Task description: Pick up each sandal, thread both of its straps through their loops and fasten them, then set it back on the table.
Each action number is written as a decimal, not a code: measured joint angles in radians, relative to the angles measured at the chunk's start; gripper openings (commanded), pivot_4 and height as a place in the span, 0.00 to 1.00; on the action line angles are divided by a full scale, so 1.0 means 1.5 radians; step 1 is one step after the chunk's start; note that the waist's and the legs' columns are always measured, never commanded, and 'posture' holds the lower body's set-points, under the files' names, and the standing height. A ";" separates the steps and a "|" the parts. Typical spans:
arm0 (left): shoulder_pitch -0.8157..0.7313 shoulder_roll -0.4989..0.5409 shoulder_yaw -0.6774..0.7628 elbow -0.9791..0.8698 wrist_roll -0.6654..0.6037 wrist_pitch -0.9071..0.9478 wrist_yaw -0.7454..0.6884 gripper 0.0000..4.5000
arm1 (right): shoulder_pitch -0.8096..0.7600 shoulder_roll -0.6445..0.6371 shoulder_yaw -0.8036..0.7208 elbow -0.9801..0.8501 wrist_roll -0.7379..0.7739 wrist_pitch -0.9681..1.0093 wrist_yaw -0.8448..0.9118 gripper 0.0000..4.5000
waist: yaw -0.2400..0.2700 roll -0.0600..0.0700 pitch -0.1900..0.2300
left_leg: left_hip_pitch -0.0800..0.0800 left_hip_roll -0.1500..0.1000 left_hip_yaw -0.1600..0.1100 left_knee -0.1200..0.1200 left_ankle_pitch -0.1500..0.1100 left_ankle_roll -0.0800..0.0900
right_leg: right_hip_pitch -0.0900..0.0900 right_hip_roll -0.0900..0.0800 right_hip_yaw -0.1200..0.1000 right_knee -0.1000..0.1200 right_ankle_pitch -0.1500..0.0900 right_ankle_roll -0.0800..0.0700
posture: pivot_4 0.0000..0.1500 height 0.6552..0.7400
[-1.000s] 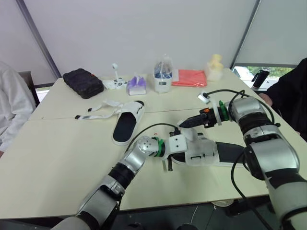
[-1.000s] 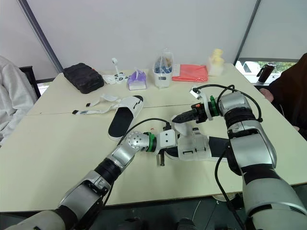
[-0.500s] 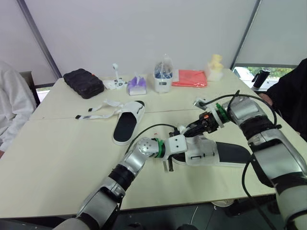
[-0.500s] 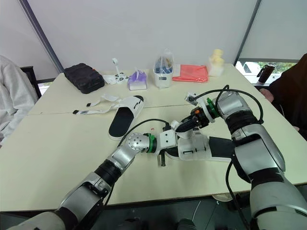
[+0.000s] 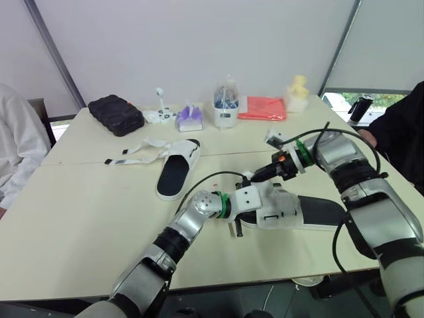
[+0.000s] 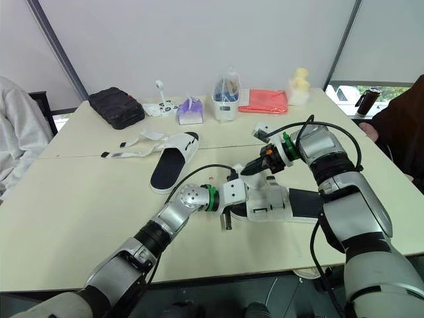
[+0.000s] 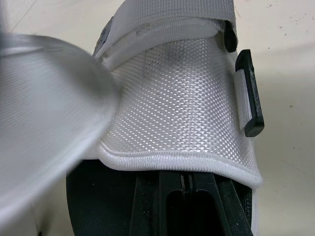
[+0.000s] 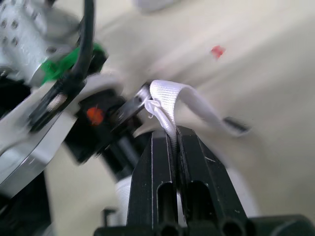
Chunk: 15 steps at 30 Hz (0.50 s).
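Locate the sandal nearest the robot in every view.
Left eye view: sandal at the table's front, right of centre.
Right eye view: same place, beside the right gripper.
Left wrist view: its white woven upper, close.
Right wrist view: its strap pinched in the right gripper.
Shared landmark: green wrist ring.

Cream table (image 5: 79, 212), far sandal (image 5: 177, 169), near sandal (image 5: 318, 212), black case (image 5: 115, 114), purple pkg (image 5: 188, 119), clear jar (image 5: 225, 106), red cloth (image 5: 262, 108)

The room reads as a lab or office: pale worktops (image 5: 79, 212) pushed together, a plain white wall (image 5: 199, 40), a window blind (image 5: 391, 40), and seated people's sleeves (image 5: 13, 146) at both sides.
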<state>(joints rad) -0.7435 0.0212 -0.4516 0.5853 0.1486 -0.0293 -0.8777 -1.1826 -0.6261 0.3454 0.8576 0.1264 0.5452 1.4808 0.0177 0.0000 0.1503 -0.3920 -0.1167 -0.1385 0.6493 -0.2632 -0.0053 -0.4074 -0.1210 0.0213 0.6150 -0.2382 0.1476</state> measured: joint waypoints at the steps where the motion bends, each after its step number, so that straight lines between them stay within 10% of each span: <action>1: 0.001 0.000 0.000 0.000 0.000 0.000 0.001 0.00 | 0.013 -0.002 -0.030 -0.006 0.006 -0.003 -0.028 0.02 | 0.001 0.000 0.000 | 0.000 0.000 0.000 0.000 0.000 0.000 | 0.000 0.000 0.000 0.000 0.000 0.000 | 1.00 1.00; 15: 0.002 0.004 0.000 -0.003 -0.002 0.001 0.003 0.00 | 0.209 0.000 -0.380 -0.197 0.193 0.334 -0.380 0.02 | -0.001 0.000 0.000 | 0.000 0.000 0.000 -0.001 0.000 0.000 | 0.000 0.000 0.000 0.000 0.000 0.000 | 1.00 1.00</action>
<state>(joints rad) -0.7409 0.0278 -0.4512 0.5815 0.1453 -0.0274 -0.8737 -0.8693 -0.6266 -0.2244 0.5614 0.4152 1.0465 0.9102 0.0165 -0.0001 0.1502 -0.3922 -0.1165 -0.1386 0.6479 -0.2631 -0.0051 -0.4079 -0.1216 0.0218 0.6149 -0.2381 0.1473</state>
